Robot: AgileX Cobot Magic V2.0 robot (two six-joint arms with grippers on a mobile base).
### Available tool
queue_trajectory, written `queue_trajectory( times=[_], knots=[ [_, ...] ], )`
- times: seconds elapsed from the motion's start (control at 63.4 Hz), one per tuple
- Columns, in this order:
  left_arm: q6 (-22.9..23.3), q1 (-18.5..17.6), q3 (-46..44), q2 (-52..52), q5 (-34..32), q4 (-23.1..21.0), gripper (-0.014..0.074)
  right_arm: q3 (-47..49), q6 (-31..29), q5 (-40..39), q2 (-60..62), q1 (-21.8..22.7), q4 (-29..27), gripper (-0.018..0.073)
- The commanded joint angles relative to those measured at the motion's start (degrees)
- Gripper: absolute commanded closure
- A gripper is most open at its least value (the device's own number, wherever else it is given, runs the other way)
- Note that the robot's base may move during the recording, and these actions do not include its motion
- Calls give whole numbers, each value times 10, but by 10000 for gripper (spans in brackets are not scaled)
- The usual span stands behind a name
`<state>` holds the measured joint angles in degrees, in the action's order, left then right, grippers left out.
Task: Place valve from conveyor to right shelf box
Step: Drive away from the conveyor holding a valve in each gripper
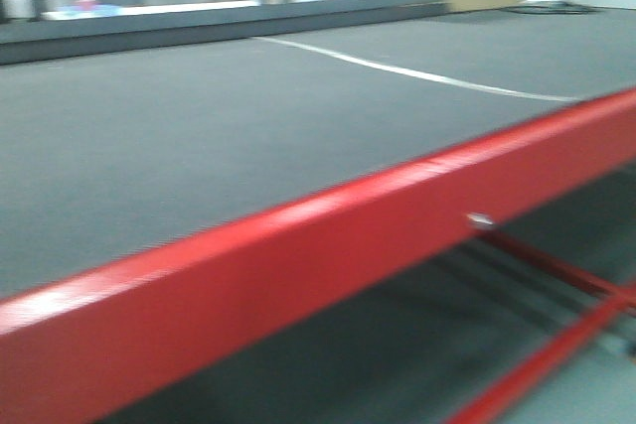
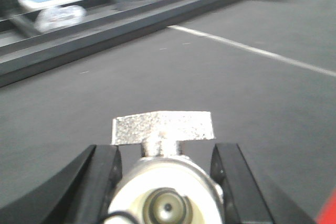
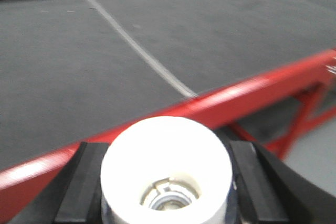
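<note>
Left gripper [image 2: 165, 163] is clamped on the valve [image 2: 164, 182]. Its silver wing handle points away from the camera, over the conveyor [image 1: 219, 116]. Right gripper [image 3: 165, 174] is clamped on a white cylindrical part [image 3: 165, 156], open end toward the camera, just above the red frame rail [image 1: 298, 275] at the belt's near edge. A white seam line [image 1: 417, 73] crosses the belt. The exterior view is motion-blurred.

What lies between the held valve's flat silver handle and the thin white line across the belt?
Nothing: bare dark grey conveyor belt, shown in the left wrist view.
</note>
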<state>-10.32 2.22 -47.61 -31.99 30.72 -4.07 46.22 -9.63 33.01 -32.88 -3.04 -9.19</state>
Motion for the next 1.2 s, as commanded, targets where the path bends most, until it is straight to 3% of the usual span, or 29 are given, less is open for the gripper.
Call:
queue_trajectory(
  times=[0.0, 1.183],
  knots=[
    [4, -1, -2, 3, -31, -3, 708, 6, -3, -50, 6, -1, 0, 712],
    [4, -1, -2, 3, -31, -3, 708, 6, -3, -50, 6, -1, 0, 712]
  ],
)
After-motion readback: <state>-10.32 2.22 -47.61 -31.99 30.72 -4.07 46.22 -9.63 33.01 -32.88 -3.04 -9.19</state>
